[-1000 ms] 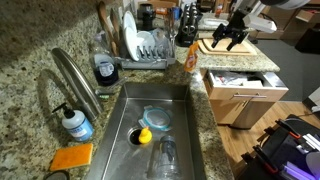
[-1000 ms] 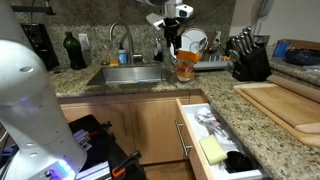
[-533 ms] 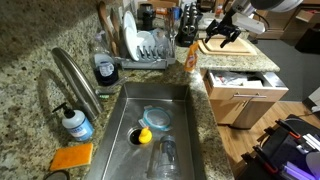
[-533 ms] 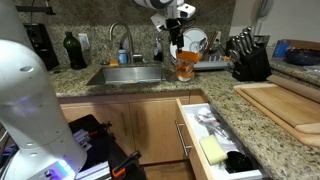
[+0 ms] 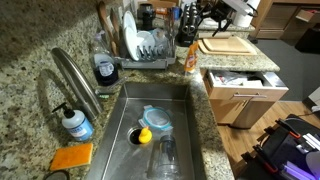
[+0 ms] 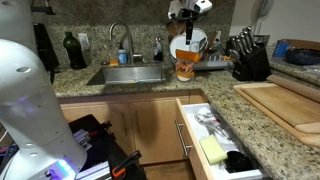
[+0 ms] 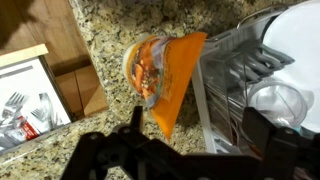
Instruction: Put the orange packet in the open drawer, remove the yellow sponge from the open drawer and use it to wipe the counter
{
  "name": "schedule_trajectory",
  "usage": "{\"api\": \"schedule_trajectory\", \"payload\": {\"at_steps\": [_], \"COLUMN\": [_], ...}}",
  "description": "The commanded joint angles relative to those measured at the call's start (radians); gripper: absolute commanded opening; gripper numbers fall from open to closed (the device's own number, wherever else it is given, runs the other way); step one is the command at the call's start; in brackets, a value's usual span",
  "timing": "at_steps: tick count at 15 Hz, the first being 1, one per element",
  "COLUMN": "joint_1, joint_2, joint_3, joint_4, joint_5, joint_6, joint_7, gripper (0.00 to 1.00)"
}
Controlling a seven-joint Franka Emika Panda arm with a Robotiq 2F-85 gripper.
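The orange packet (image 5: 190, 57) stands on the granite counter (image 5: 30, 60) between the sink and the open drawer (image 5: 262, 82); it also shows in an exterior view (image 6: 184, 65) and the wrist view (image 7: 165, 70). My gripper (image 5: 205, 16) is open and empty, well above the packet near the dish rack; it also shows high up in an exterior view (image 6: 187, 14). In the wrist view its two fingers (image 7: 195, 135) spread wide, with the packet above them in the picture. The yellow sponge (image 6: 213, 150) lies in the drawer (image 6: 190, 128) next to cutlery.
A dish rack (image 5: 148, 47) with plates stands behind the sink (image 5: 160, 125), which holds a container lid and a glass. A knife block (image 6: 247, 58) and wooden cutting board (image 5: 228, 45) sit on the counter. A flat orange sponge (image 5: 72, 157) and soap bottle (image 5: 75, 122) lie by the tap.
My gripper has risen and moved toward the packet and dish rack. The packet, sponge and drawer have not moved.
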Motion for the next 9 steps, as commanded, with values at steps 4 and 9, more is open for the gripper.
{"api": "schedule_trajectory", "payload": {"at_steps": [4,9], "joint_1": [-0.001,0.006], "joint_2": [0.012,0.162], "joint_3": [0.004,-0.004], "joint_4": [0.017,0.108], "joint_5": [-0.006,-0.017], "joint_6": [-0.002,0.016], "joint_7": [0.014,0.135], "gripper": [1.00,1.00]}}
